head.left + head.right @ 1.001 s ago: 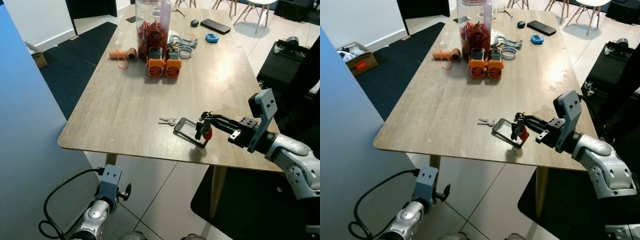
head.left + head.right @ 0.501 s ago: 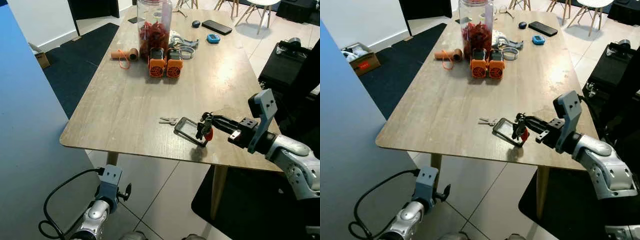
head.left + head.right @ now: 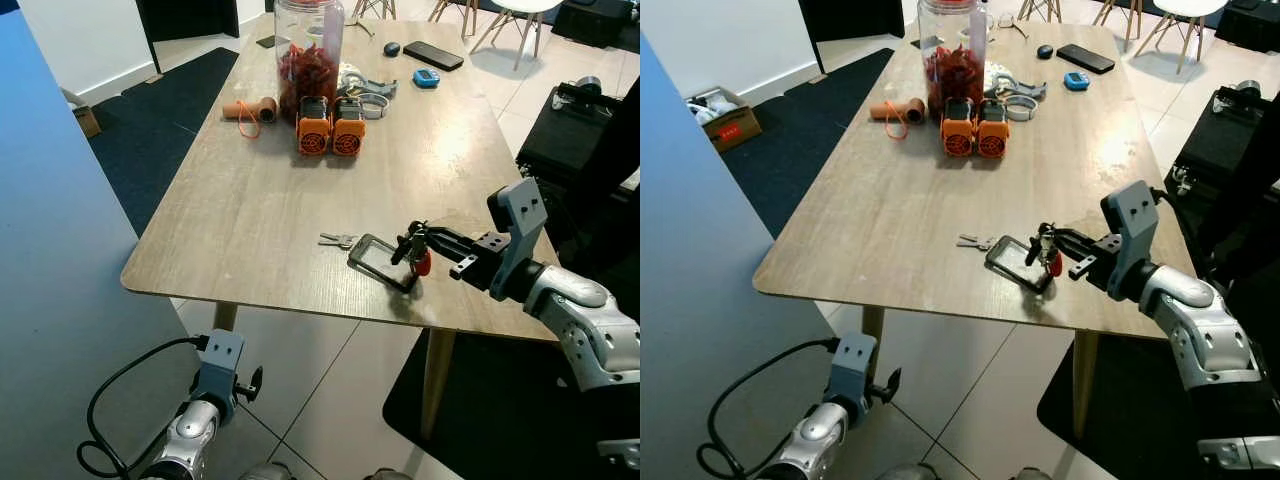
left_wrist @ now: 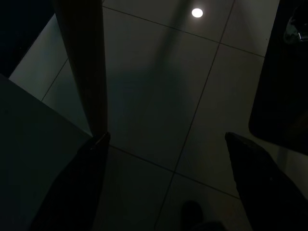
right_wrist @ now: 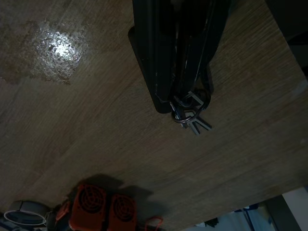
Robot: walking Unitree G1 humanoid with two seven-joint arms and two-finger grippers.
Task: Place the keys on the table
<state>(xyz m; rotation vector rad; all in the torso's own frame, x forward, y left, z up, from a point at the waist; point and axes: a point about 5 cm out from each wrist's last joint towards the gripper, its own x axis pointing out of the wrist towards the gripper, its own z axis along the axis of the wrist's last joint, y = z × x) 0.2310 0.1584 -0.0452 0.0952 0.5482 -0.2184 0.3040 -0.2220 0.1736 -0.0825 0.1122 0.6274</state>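
Note:
My right gripper (image 3: 413, 243) reaches over the near right part of the wooden table (image 3: 260, 190) and is shut on the keys (image 5: 188, 111). A red tag (image 3: 422, 264) hangs from the bunch just under the fingers. A black-edged phone lies flat on the tabletop, and separate silver keys (image 3: 337, 240) rest by the phone's left end. In the right wrist view the key ring sticks out at the tip of the closed black fingers (image 5: 166, 57), just above the wood. My left gripper (image 4: 166, 137) hangs idle and open below the table edge, over the tiled floor.
Further back on the table stand a jar of red stuff (image 3: 307, 55), two orange blocks (image 3: 329, 128), a cardboard roll (image 3: 250, 108), a phone (image 3: 433, 55) and small items. A black case (image 3: 575, 130) sits to the right of the table, and a blue panel (image 3: 50, 250) stands to the left.
My right arm has shifted slightly, with the keys still held. The phone and separate silver keys stay on the table.

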